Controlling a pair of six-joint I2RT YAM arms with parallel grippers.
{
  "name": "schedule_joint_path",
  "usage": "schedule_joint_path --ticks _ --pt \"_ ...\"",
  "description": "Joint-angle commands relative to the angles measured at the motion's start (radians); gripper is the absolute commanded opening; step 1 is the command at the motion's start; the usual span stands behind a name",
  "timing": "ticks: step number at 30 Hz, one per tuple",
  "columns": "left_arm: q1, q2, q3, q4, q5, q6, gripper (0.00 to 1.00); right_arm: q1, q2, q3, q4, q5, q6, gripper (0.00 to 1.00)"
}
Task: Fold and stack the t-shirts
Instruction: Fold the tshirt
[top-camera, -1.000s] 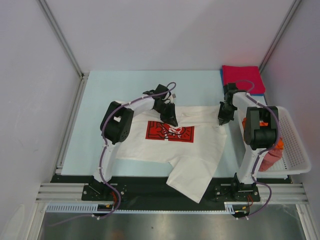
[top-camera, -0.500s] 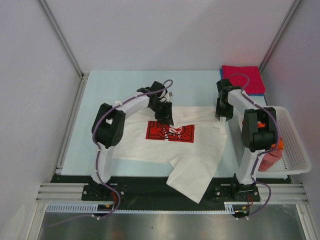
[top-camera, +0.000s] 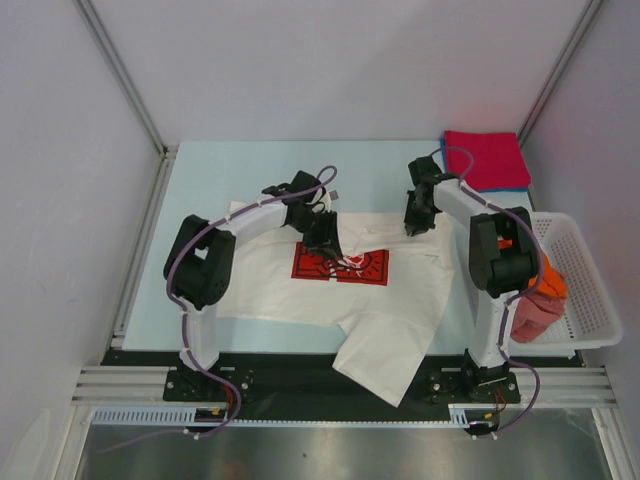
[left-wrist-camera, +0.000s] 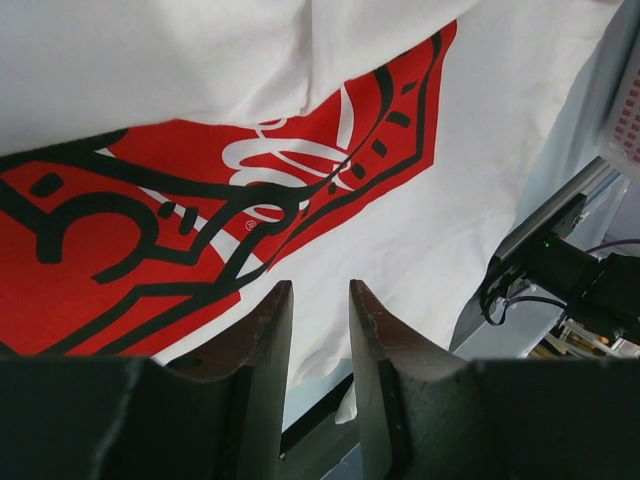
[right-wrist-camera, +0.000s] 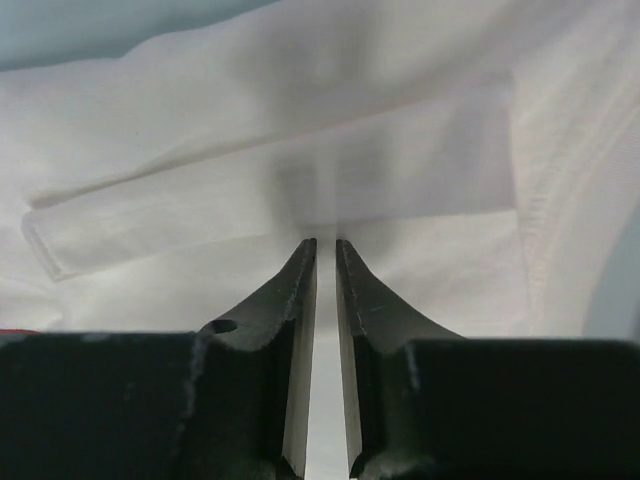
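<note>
Noted white cloth t-shirt with red rectangular logo (top-camera: 400, 300) spread on pale-blue worktop (top-camera: 230, 175), collar right, hem left. Found left hand (top-camera: 330, 243) over logo by folded-over cloth, fingers apart, empty. Saw right hand (top-camera: 408, 228) at far-right shoulder fold, fingers almost together; cannot tell whether gripping.

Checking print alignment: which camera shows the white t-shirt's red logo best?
Top external: the red logo shows on the white t-shirt, partly covered by folded-over cloth and the left gripper. Left wrist shows part of it close up; right wrist shows plain white cloth.
</note>
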Motion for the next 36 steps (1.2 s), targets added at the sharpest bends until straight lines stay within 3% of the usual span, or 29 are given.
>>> schedule_joint_path --ticks 1,8,14,18,26,30,36 --pt "0.005 -0.090 -0.020 0.032 0.025 -0.014 0.35 0.024 0.035 0.048 0.036 0.016 0.013 0.18" --pt "0.007 -0.139 -0.054 0.032 0.026 -0.020 0.35 0.024 0.102 0.150 0.043 0.066 -0.008 0.23" --pt "0.005 -0.154 -0.065 0.029 0.035 -0.026 0.35 0.011 0.234 0.414 -0.061 0.077 -0.025 0.27" --pt "0.005 -0.148 -0.065 0.034 0.034 -0.032 0.35 0.003 0.236 0.484 -0.121 0.080 -0.025 0.29" --pt "-0.005 -0.044 -0.010 0.147 0.066 -0.094 0.45 -0.092 -0.006 0.140 -0.076 -0.077 -0.053 0.51" --pt "-0.011 0.051 0.049 0.196 0.060 -0.112 0.46 -0.172 -0.098 -0.018 -0.065 -0.154 -0.092 0.52" --pt "-0.011 0.189 0.148 0.236 0.083 -0.157 0.45 -0.215 -0.131 -0.069 -0.060 -0.208 -0.134 0.48"
